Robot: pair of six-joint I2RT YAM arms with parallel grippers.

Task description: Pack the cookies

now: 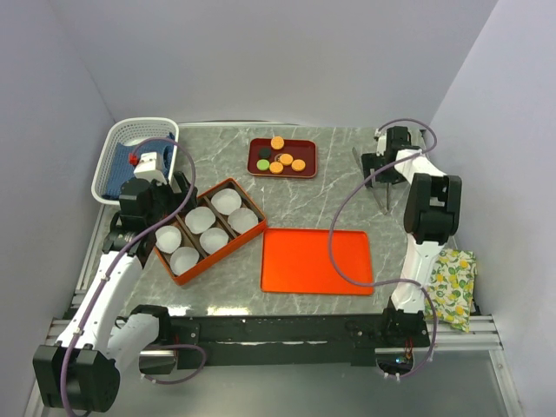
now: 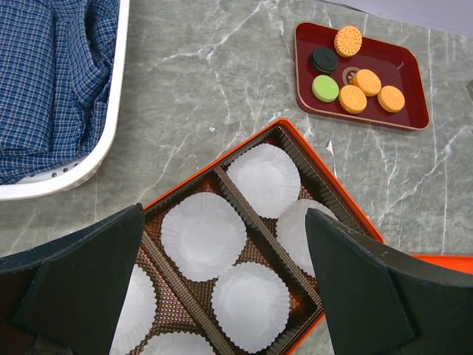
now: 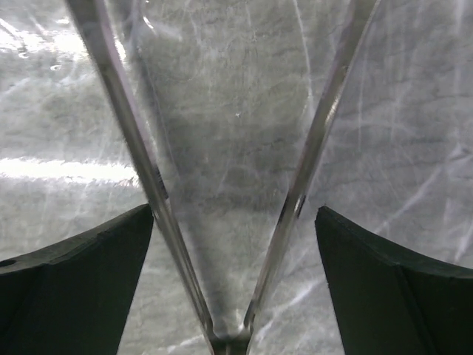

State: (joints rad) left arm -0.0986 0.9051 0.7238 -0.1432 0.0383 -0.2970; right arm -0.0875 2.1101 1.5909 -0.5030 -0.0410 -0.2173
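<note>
The cookies point(image 1: 280, 160) lie on a small dark red tray point(image 1: 306, 148) at the table's back centre: several orange, one green point(image 2: 325, 88), one black point(image 2: 324, 60). The tray point(image 2: 414, 89) shows at upper right in the left wrist view. My left gripper point(image 2: 224, 222) hovers open over an orange-rimmed box point(image 2: 255, 137) lined with white paper cups point(image 2: 203, 235), nothing between its fingers. My right gripper point(image 3: 234, 214) is open at the back right, its fingers either side of metal tongs point(image 3: 310, 148) and apart from them. The tongs point(image 1: 383, 193) rest on the table.
A flat orange lid point(image 1: 317, 261) lies on the marble table, right of the box point(image 1: 221, 261). A white basket point(image 1: 130, 139) with blue checked cloth point(image 2: 52, 74) stands at the back left. A lemon-print cloth point(image 1: 453, 287) lies at the table's front right corner.
</note>
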